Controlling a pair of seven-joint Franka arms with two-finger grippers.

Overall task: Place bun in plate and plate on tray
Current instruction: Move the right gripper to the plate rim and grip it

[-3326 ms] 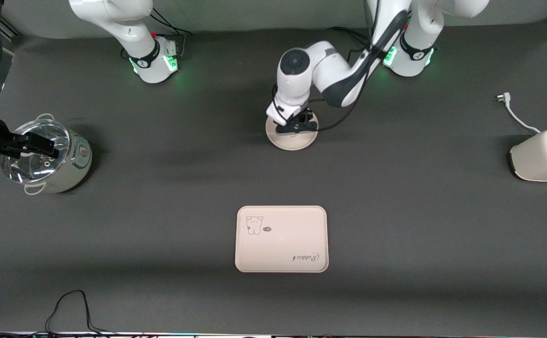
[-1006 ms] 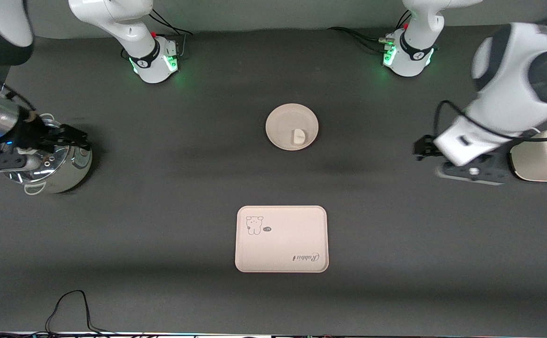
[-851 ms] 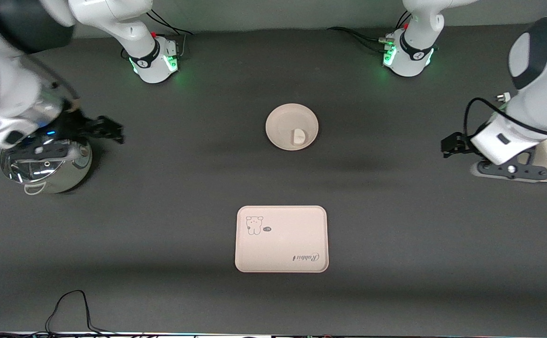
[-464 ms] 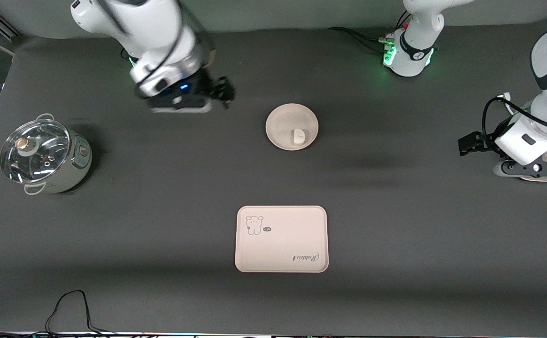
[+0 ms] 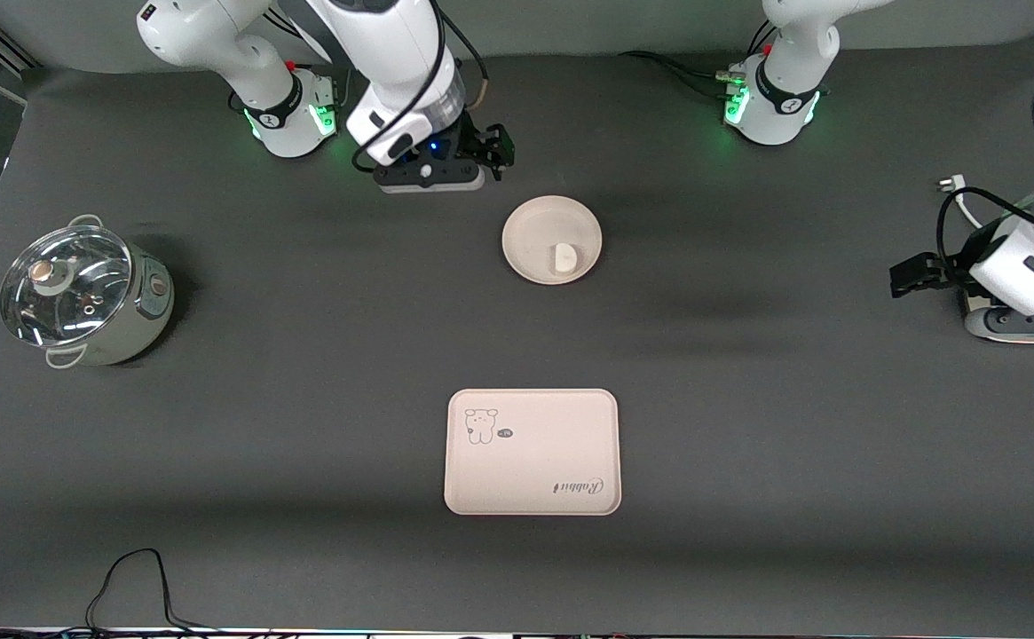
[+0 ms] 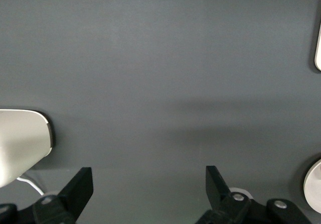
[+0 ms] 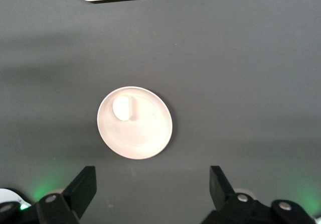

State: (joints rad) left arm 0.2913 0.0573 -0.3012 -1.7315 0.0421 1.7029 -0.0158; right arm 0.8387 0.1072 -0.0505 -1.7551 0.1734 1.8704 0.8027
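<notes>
Front view is showing the bun (image 5: 563, 258) lying in the plate (image 5: 529, 237), tray (image 5: 532, 452) waiting bare, right tool (image 5: 488, 152) spread beside the plate, left tool (image 5: 909, 273) spread, waiting.

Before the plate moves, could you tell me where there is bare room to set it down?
The tray top is bare apart from its prints. Open mat lies between the plate, which holds the bun, and the tray. Crowded spots: the pot and the toaster.
</notes>
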